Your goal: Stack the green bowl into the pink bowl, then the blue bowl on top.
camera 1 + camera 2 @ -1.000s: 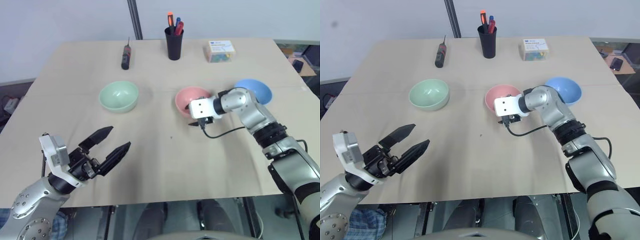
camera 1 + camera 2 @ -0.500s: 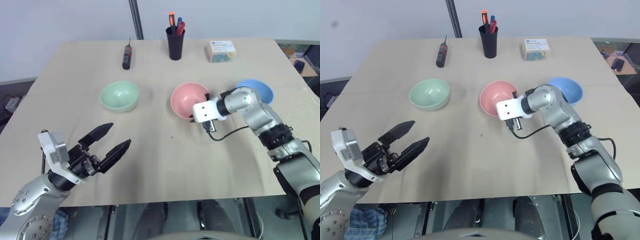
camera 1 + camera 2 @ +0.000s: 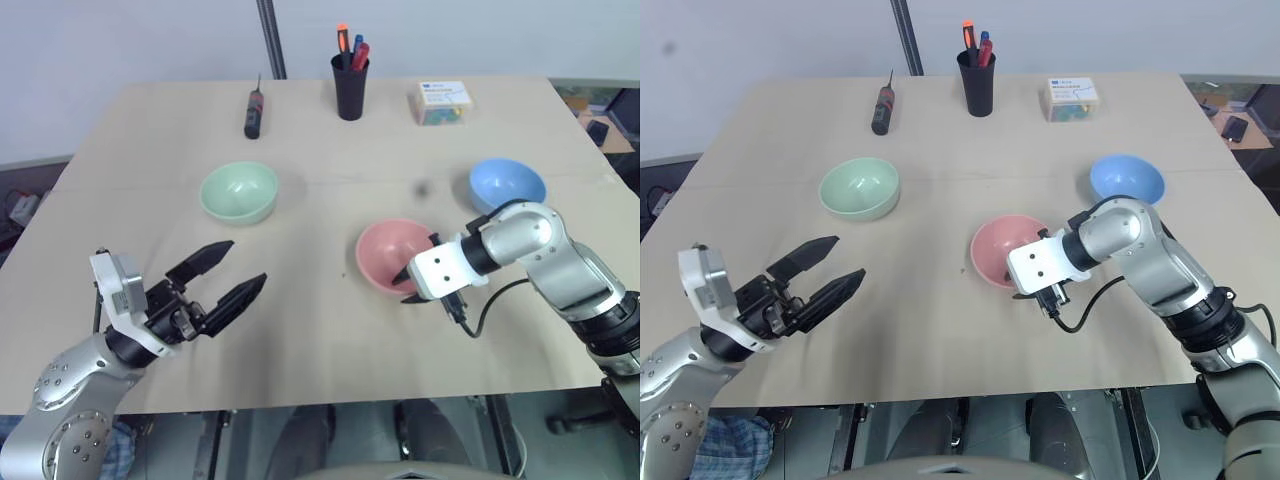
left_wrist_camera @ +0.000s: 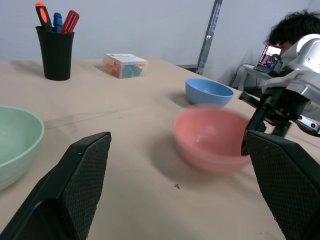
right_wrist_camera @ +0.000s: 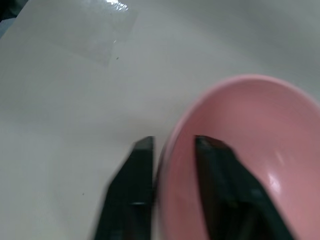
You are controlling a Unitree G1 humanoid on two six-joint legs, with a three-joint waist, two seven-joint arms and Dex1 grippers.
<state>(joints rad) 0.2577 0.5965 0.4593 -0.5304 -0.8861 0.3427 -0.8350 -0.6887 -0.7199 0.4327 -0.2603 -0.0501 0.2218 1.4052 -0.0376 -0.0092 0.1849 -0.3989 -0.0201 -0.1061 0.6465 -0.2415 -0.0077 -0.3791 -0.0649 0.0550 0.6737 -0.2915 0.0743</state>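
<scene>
3 bowls (image 3: 238, 192), 1 pen cup (image 3: 349, 87), 2 grippers (image 3: 218, 277)

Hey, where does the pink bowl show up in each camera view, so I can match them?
Left eye view: the pink bowl sits right of centre, at the right gripper.
Right eye view: just right of centre.
Left wrist view: right of centre, in front of the blue bowl.
Right wrist view: lower right, rim between the fingers.
Shared landmark: the black pen cup at the table's far edge, seen in both eye views and the left wrist view.
</scene>
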